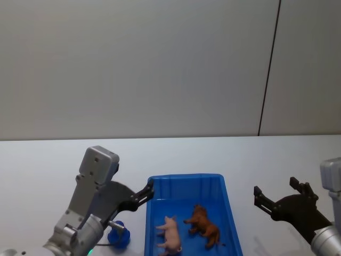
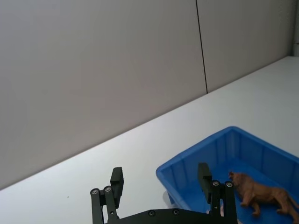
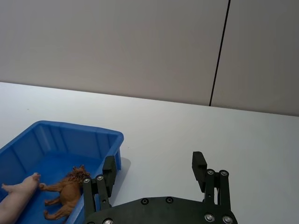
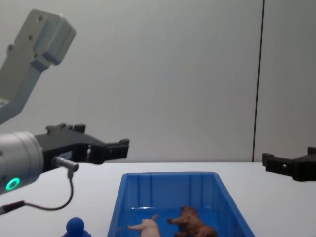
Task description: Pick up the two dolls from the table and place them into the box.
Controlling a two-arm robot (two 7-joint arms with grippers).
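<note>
Lying in the blue box (image 1: 185, 179), near end: pink pig (image 1: 169, 233) and brown lion (image 1: 204, 226), side by side, not touching. Small blue figure (image 1: 118, 236) on table (image 1: 42, 165) just left of box. Left gripper (image 2: 160, 178) raised by box's far left corner, fingers wide, holding nothing. Right gripper (image 1: 276, 188) raised right of box, fingers wide, holding nothing.

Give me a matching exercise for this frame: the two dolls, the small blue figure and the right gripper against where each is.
Things:
1 pink doll
2 brown doll
3 small blue figure
4 right gripper

Places:
A on the table left of the box, by the left gripper
B in the box, right half
C over the table right of the box, fingers open
D in the box, left half

Pairs: 1-D, 2-B, 3-A, 4-C.
</note>
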